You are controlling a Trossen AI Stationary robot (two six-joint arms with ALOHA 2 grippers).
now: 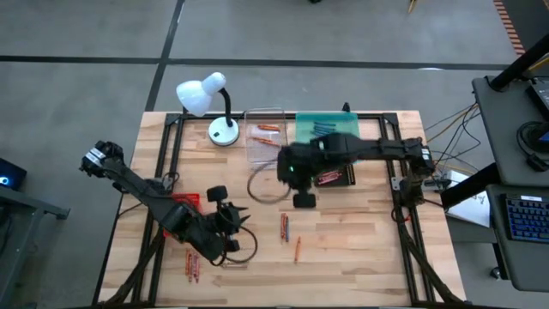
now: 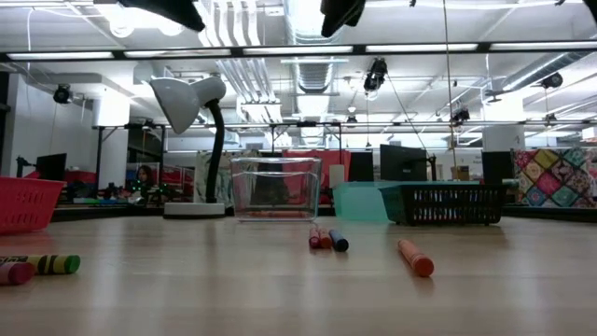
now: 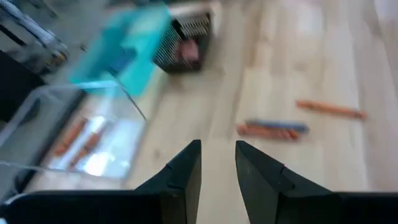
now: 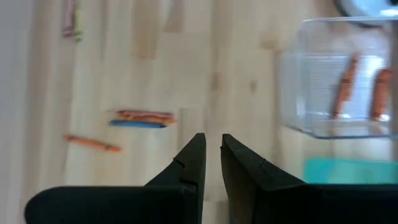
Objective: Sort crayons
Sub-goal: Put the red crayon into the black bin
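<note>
1. Crayons [image 1: 286,227] lie loose on the table [image 1: 360,249]'s near half.
2. Left gripper [image 3: 217,163] hovers above them, fingers slightly apart, empty.
3. Right gripper [image 4: 212,155], narrowly parted, empty, hangs beside the clear tray [image 1: 264,133] holding orange crayons.

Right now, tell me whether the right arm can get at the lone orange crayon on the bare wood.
Probably yes. The orange crayon lies alone on open table, nothing over it; the right gripper hangs nearby, empty, jaws slightly apart.

Bright, even light from ceiling strips [image 2: 438,47] above the bench [image 2: 280,289]; both wrist views are blurred, worst beyond the clear tray [image 3: 81,134].
</note>
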